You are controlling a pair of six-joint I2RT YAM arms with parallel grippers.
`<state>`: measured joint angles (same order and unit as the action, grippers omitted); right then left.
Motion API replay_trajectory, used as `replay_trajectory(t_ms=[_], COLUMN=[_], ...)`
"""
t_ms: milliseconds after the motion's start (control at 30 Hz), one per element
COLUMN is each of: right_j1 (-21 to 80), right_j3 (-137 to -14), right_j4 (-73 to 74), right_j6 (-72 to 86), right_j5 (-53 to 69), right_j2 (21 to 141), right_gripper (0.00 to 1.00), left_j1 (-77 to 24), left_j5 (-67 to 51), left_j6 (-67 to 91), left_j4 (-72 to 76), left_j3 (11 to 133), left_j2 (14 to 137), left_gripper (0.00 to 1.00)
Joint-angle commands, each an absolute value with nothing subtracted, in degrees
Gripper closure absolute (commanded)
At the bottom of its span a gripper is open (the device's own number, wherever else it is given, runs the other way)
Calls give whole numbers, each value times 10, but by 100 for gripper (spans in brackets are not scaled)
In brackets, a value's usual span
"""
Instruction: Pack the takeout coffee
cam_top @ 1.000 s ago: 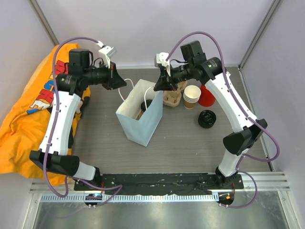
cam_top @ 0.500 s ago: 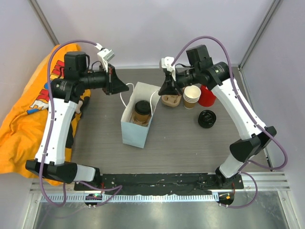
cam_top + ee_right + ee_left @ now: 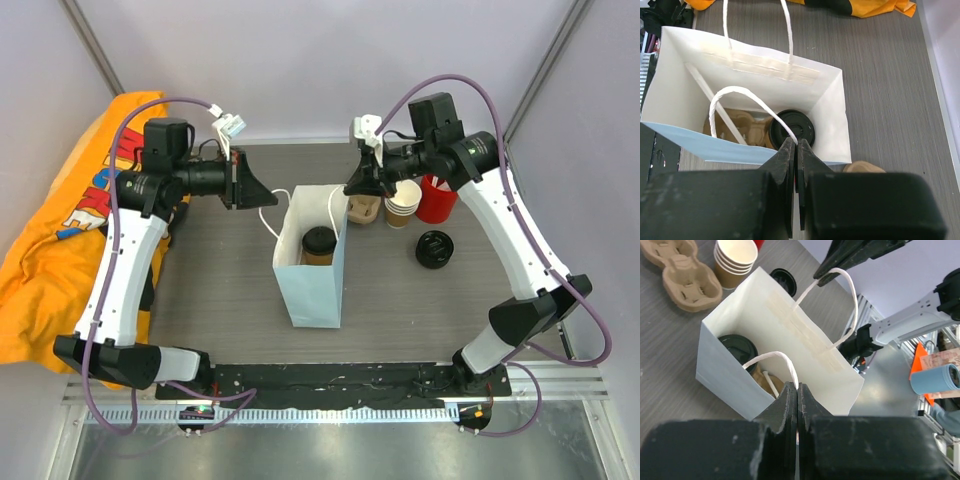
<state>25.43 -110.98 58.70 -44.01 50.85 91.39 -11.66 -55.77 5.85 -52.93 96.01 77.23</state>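
Observation:
The takeout coffee (image 3: 319, 243), a brown cup with a black lid, stands inside a white and light-blue paper bag (image 3: 313, 285) at the table's middle, in a brown pulp carrier. It also shows in the left wrist view (image 3: 737, 347) and the right wrist view (image 3: 792, 128). My left gripper (image 3: 262, 194) is shut on the bag's left cord handle (image 3: 775, 359). My right gripper (image 3: 350, 187) is shut on the bag's right cord handle (image 3: 747, 100). The two handles are pulled apart and the bag's mouth stands open.
A stack of lidless brown cups (image 3: 403, 201), a red cup (image 3: 436, 198), a pulp cup carrier (image 3: 364, 209) and a loose black lid (image 3: 435, 248) lie right of the bag. An orange cloth (image 3: 50, 250) lies at the left edge.
Both grippers have drawn the handles apart and shifted right. The bag has moved right, stands more upright and is wider open, with the cup showing inside.

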Motion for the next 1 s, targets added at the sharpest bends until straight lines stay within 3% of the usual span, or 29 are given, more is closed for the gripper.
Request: replay_trajectory(t_ms=[0, 633, 733, 833, 967], right_j1=[246, 240, 240, 240, 240], right_j3=[-1100, -1073, -1073, -1068, -1061], right_j4=[564, 562, 560, 556, 554], right_j6=[-440, -439, -437, -438, -438], right_j5=[515, 533, 531, 526, 522], right_j2=[886, 867, 868, 869, 867], right_gripper=[94, 93, 92, 90, 79], left_j1=[-120, -126, -127, -126, -127], left_j5=[-611, -626, -624, -625, -625], left_j6=[79, 75, 74, 74, 72], left_j4=[-498, -490, -490, -490, -490], left_j3=[950, 929, 930, 930, 933], left_j2=[746, 744, 742, 742, 742], left_gripper=[96, 88, 81, 80, 57])
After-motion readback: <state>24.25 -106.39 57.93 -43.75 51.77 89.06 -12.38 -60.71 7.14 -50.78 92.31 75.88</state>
